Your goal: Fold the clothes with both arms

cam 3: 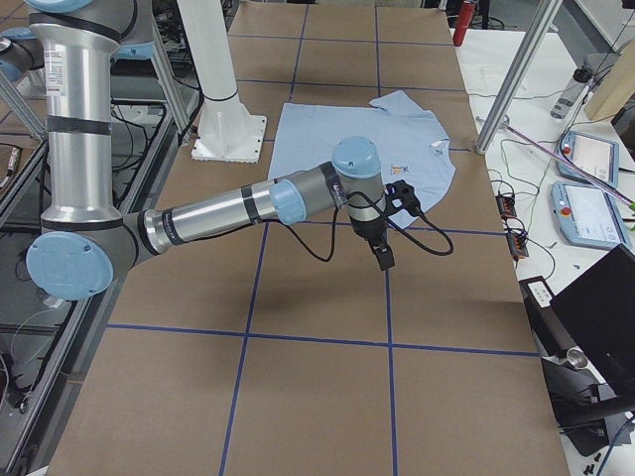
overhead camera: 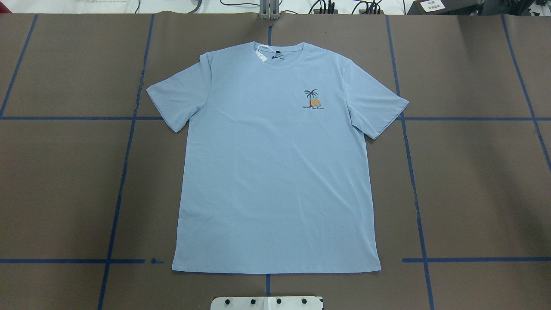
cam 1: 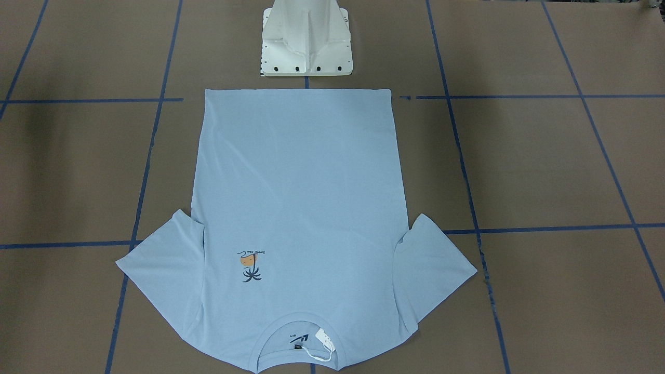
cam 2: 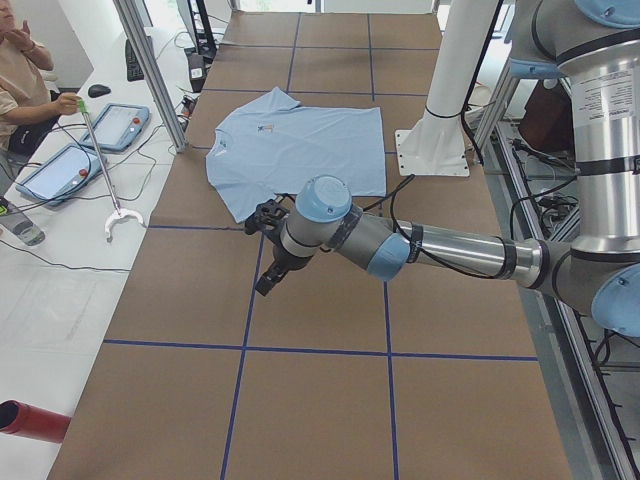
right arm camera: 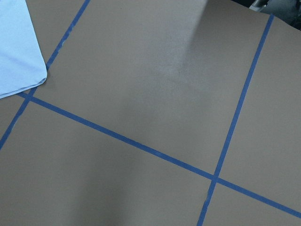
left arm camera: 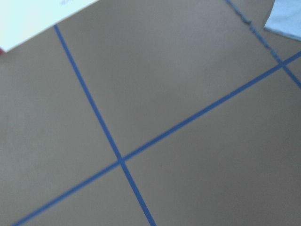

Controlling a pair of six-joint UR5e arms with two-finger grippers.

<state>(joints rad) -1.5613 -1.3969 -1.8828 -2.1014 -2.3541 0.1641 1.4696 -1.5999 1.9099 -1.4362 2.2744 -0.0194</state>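
Observation:
The light blue T-shirt lies spread flat and face up on the brown table, collar at the far side, hem near the robot's base. Its palm print, neck label and white hang tag show. My left gripper hangs above bare table beyond the shirt's left sleeve, seen only in the exterior left view; I cannot tell whether it is open or shut. My right gripper hovers past the right sleeve, seen only in the exterior right view, state unclear too. Each wrist view shows a sleeve corner and no fingers.
The white pedestal base stands just behind the hem. Blue tape lines grid the table. A person holding a long reacher stick sits at a side desk with tablets. Metal frame posts stand at the table's far edge.

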